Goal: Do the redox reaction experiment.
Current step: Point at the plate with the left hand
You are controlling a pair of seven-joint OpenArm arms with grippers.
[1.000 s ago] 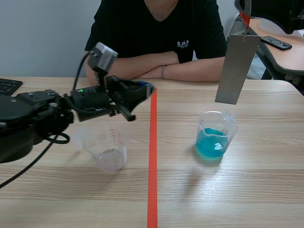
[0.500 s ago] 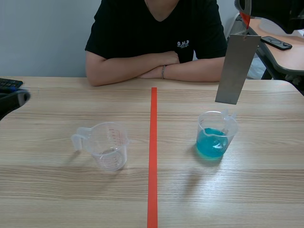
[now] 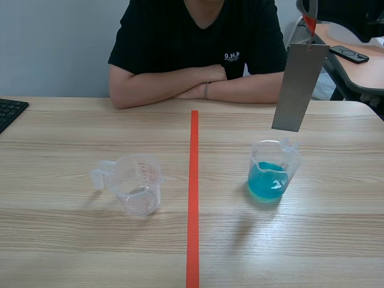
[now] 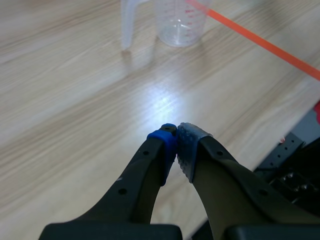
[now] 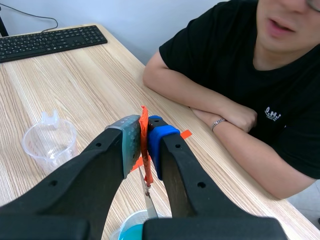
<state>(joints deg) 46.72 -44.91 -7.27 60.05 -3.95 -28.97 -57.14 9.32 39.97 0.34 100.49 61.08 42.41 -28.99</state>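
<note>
Strip over beaker was the relation your next move turned on. The metal strip (image 3: 299, 87) hung long axis upright, tilted slightly, from the right arm's fingers (image 5: 156, 135), which were pinched narrow on the orange tab (image 5: 144, 131) at its top end. Its lower edge sat just above the rim of the beaker (image 3: 273, 171) of blue liquid, apart from it, so I judged that a straight descent was what the dip called for.

From the scene view you could not tell whether the strip was over the liquid or behind the beaker. The right wrist view answered better: you saw the strip edge-on, running down from the fingers toward the blue surface directly beneath them.

The left arm's fingers (image 4: 165, 145) were closed pad to pad on nothing, low over the desk (image 3: 72, 240) near its edge, with the empty measuring cup (image 4: 177, 22) well ahead. Only the left wrist view showed them. The right arm was clearly the nearer one.
</note>
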